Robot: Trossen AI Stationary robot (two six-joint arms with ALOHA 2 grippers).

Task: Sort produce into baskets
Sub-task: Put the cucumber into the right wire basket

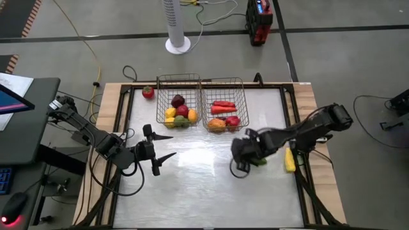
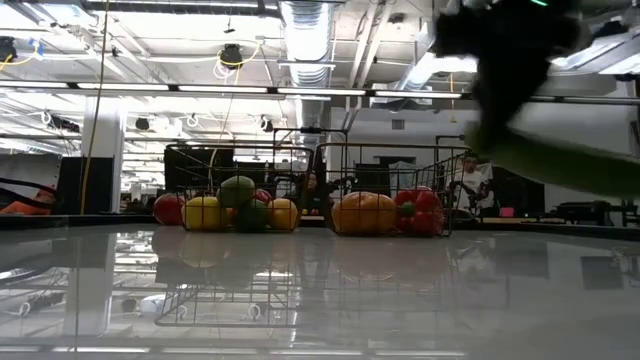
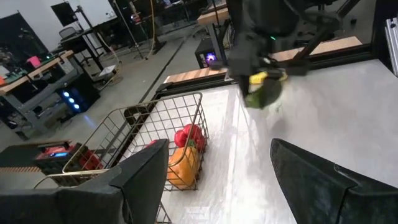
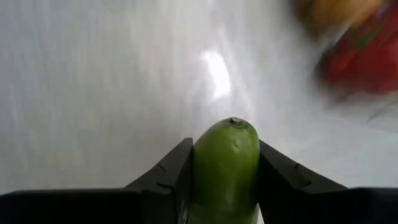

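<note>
My right gripper (image 1: 246, 161) is shut on a green cucumber (image 4: 227, 168) over the table's middle right, on the near side of the right basket (image 1: 225, 102). That basket holds a chili, a carrot, an orange piece and a red piece. The left basket (image 1: 179, 101) holds several fruits, red, yellow and green. A red tomato (image 1: 148, 92) lies on the table left of the baskets. A yellow piece (image 1: 289, 160) lies at the table's right edge. My left gripper (image 1: 167, 145) is open and empty, on the near side of the left basket. My right gripper pinches the cucumber's two sides (image 4: 200, 174) between its two fingers. The cucumber lies along the fingers, and its rounded end (image 4: 235, 127) sticks out past the fingertips. It shows above the table top in the low view (image 2: 560, 160), lifted clear.
The two baskets stand side by side at the table's far middle. A wooden frame (image 1: 108, 128) runs round the table. Bare table top (image 1: 204, 185) lies on the near side of both grippers.
</note>
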